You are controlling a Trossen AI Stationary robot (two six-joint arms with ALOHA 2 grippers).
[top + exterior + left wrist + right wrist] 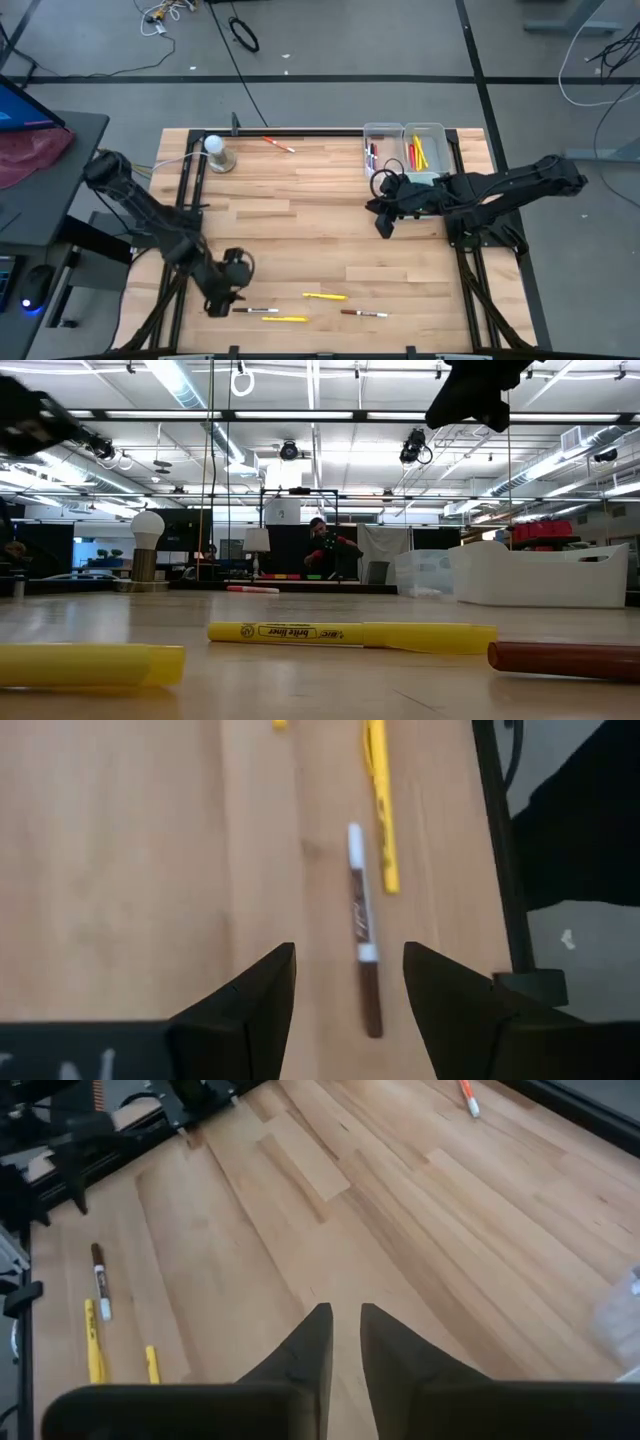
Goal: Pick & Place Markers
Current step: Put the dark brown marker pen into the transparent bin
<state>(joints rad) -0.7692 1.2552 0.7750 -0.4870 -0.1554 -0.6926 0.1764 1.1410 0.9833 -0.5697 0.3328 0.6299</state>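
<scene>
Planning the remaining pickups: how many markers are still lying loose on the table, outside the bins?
5. Four near the front edge: white marker by the left gripper, thin yellow marker, yellow highlighter, brown-capped marker. One red-and-white marker at the back edge. Arms may hide others.

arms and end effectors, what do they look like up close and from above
Both arms are dark, near black, built of jointed links. The left end effector shows two matte black wedge-shaped fingers tapering to blunt tips. The right end effector has the same black fingers. From above, black cable loops sit at the right arm's wrist and the left arm's wrist.
</scene>
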